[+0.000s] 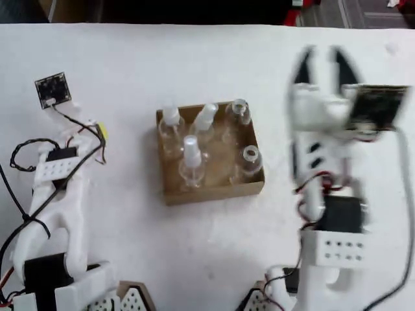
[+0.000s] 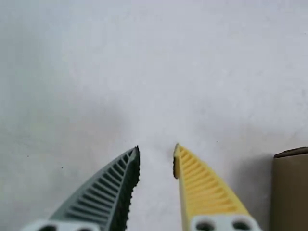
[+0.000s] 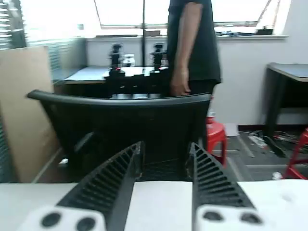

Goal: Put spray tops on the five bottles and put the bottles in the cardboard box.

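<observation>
Brown cardboard box (image 1: pixel 211 189), open-top rect., sits mid-table (image 1: pixel 130 65) on matte white. Five clear round bottles (image 1: pixel 191 170) stand inside; 3 w/ white spray tops (image 1: pixel 190 146), one tilted, and the 2 on the right look bare-necked. Left gripper (image 2: pixel 156 154): toothed grey + yellow fingers spread, empty, over bare table near the box corner. Right gripper (image 3: pixel 163 149): black ridged fingers spread, empty, raised right of box, facing a black chair (image 3: pixel 120 115).

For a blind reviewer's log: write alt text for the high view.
Five clear bottles stand in an open cardboard box at the middle of a white table, three wearing white spray tops. The left arm sits beside it; the right hand, open, points toward the far edge.
</observation>
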`<control>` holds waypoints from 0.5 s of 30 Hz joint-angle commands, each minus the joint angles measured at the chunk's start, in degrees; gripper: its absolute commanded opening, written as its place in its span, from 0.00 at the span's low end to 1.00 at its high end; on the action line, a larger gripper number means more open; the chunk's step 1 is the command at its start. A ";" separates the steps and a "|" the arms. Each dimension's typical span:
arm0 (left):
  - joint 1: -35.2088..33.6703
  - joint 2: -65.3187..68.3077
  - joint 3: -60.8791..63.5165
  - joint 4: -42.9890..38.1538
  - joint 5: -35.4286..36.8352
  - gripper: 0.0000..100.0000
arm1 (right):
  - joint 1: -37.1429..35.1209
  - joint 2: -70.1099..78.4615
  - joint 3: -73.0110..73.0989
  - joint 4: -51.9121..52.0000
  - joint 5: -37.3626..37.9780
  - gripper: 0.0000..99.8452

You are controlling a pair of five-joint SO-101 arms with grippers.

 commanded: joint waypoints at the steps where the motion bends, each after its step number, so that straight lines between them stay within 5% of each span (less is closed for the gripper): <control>1: 0.84 -0.31 -2.81 -0.35 -0.70 0.12 | 10.42 3.56 -7.65 4.53 -0.09 0.12; 10: 0.57 -0.13 -2.81 -0.35 -0.70 0.12 | 12.97 15.78 -10.73 8.40 8.18 0.12; 15: 0.66 -0.13 -2.81 -0.35 -0.70 0.12 | 12.26 22.90 -21.71 19.47 10.20 0.12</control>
